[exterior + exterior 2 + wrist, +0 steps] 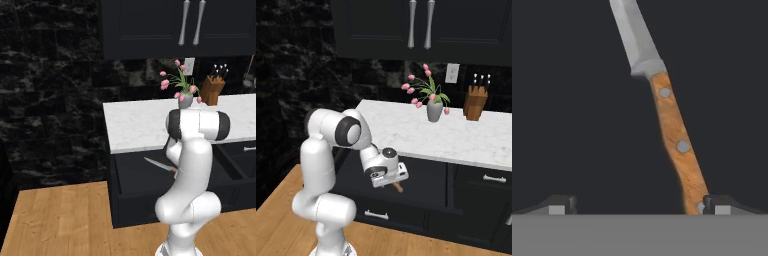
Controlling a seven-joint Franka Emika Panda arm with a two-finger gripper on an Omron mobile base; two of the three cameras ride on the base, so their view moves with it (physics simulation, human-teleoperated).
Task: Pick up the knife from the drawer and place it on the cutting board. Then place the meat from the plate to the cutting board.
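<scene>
Lying in the drawer (135, 180), the knife (662, 100) touches the open end effector's (639, 204) right fingertip.

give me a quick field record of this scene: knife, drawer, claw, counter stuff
knife: slim silver-bladed knife with orange-brown wooden handle, lying in the drawer
drawer: wide black drawer, pulled open, dark inside
claw: open, low over the handle, whose butt end is beside one fingertip
counter: white marble top bearing a grey vase of pink flowers and a wooden knife block
</scene>
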